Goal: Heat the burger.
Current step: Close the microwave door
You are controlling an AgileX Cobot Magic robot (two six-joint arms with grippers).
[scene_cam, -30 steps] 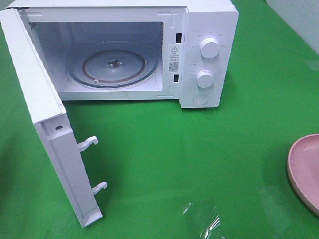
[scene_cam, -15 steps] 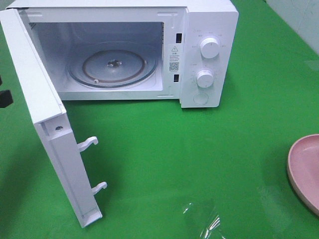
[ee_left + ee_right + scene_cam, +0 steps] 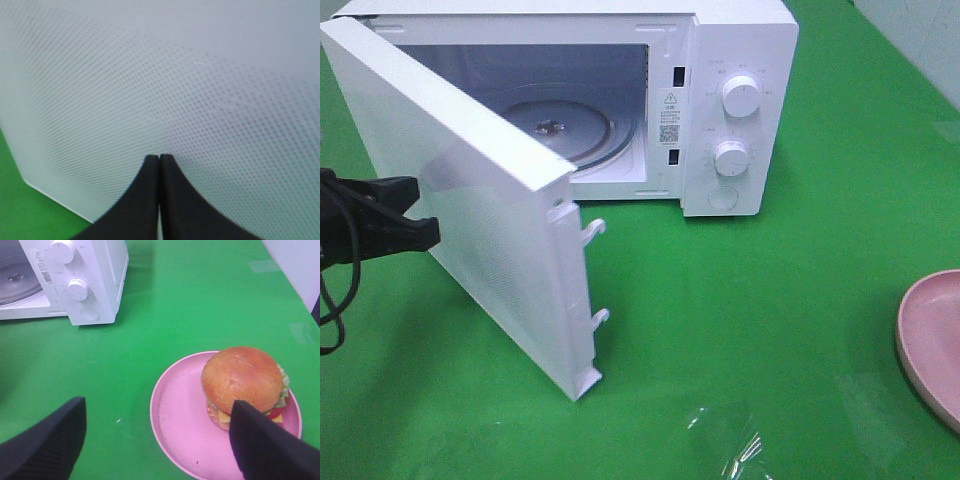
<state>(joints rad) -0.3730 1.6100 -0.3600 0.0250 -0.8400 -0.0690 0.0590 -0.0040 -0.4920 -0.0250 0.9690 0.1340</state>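
Black and pinched shut, my left claw presses the microwave door, half swung. My right claw hangs wide open, empty, over the burger on its pink plate, well right of the microwave. Risk, I judge: shutting the door locks the burger out.
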